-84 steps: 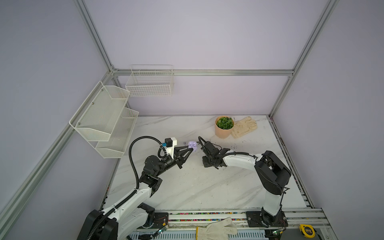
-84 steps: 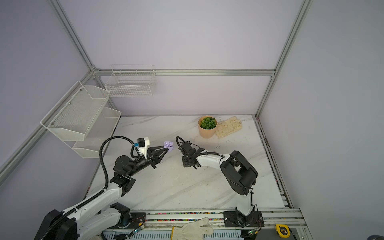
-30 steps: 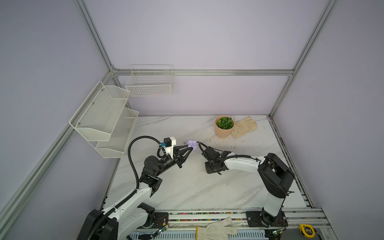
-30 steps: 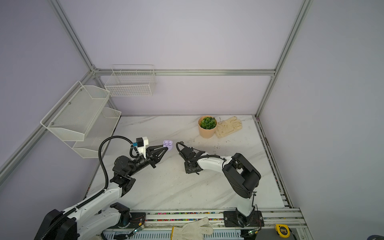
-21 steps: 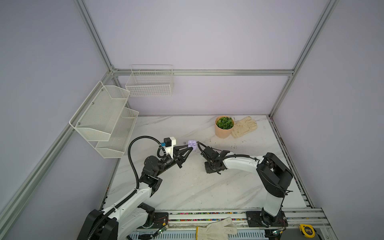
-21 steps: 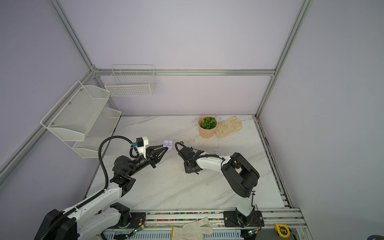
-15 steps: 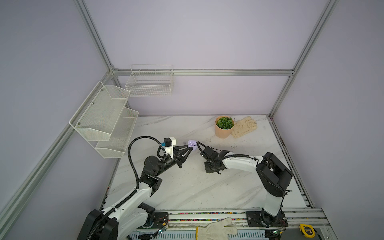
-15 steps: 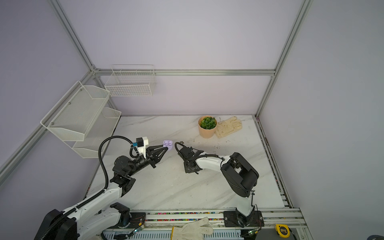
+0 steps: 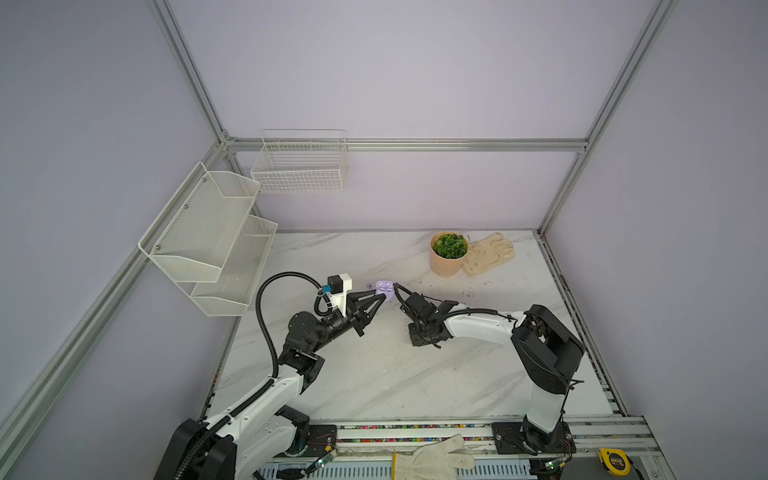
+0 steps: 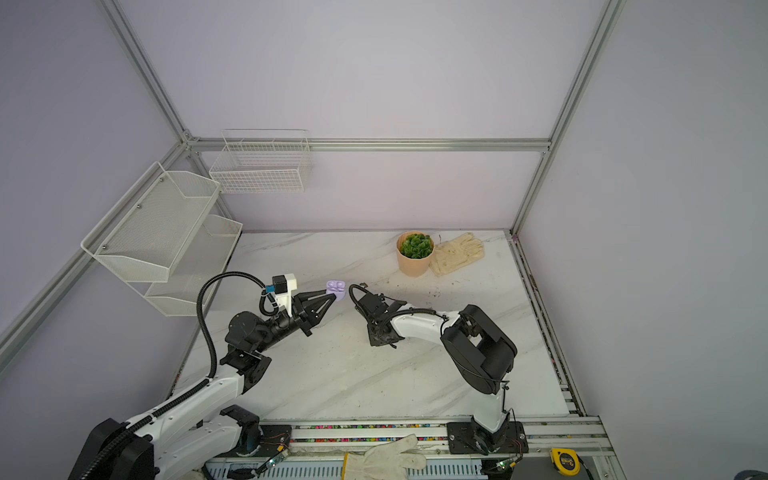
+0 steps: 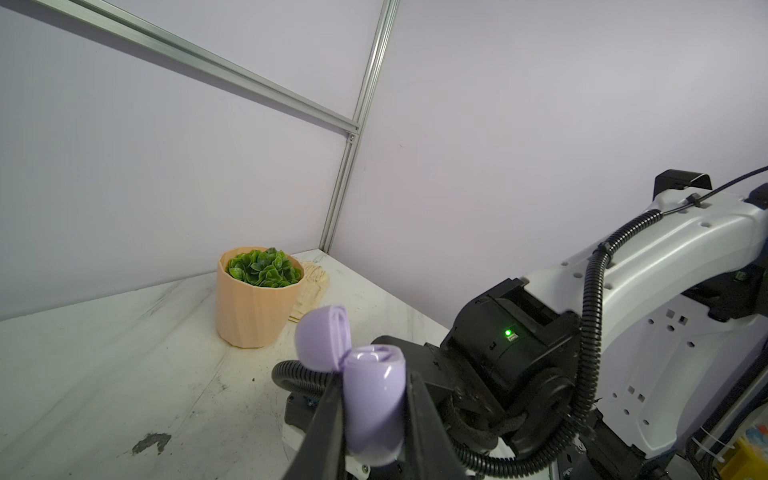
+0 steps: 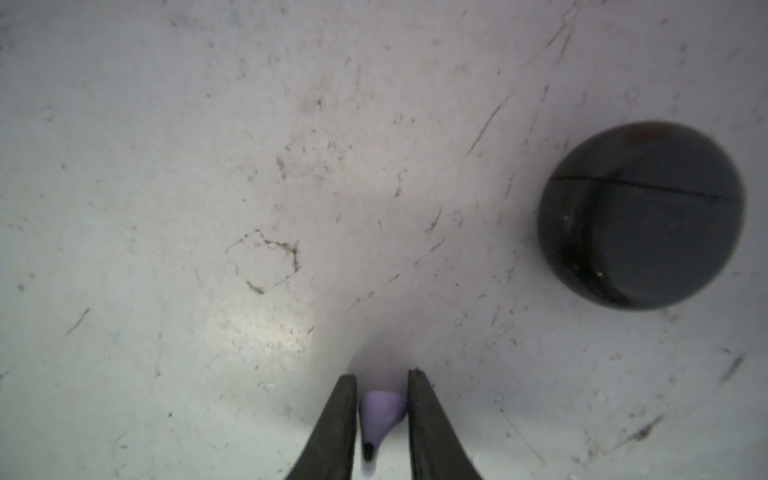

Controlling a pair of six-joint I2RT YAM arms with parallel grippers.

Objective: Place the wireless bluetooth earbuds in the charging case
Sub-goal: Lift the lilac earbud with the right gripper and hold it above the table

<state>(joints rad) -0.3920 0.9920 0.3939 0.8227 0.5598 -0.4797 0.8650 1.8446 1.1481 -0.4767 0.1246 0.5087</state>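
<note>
A lilac charging case (image 11: 374, 399) with its lid (image 11: 324, 336) flipped open hangs above the table, and my left gripper (image 11: 374, 380) is shut on its body. Both top views show the case (image 9: 384, 289) (image 10: 336, 289) at the tips of the left gripper (image 9: 380, 296) (image 10: 332, 297). My right gripper (image 12: 382, 378) points straight down at the table, shut on a small lilac earbud (image 12: 382, 409) that lies on the marble with its stem toward the wrist. From above, the right gripper (image 9: 420, 341) (image 10: 380, 340) hides the earbud. No black earbuds are in view.
A closed round black case (image 12: 640, 216) lies on the marble close to the right gripper. A peach plant pot (image 9: 448, 259) and a cream glove (image 9: 490, 253) sit at the back right. White mesh shelves (image 9: 208, 241) hang on the left wall. Another glove (image 9: 432, 459) lies on the front rail.
The right gripper has dropped to the table, shifted slightly left, and its jaws are now slightly wider apart, around the lilac earbud. The left arm and the case have not moved.
</note>
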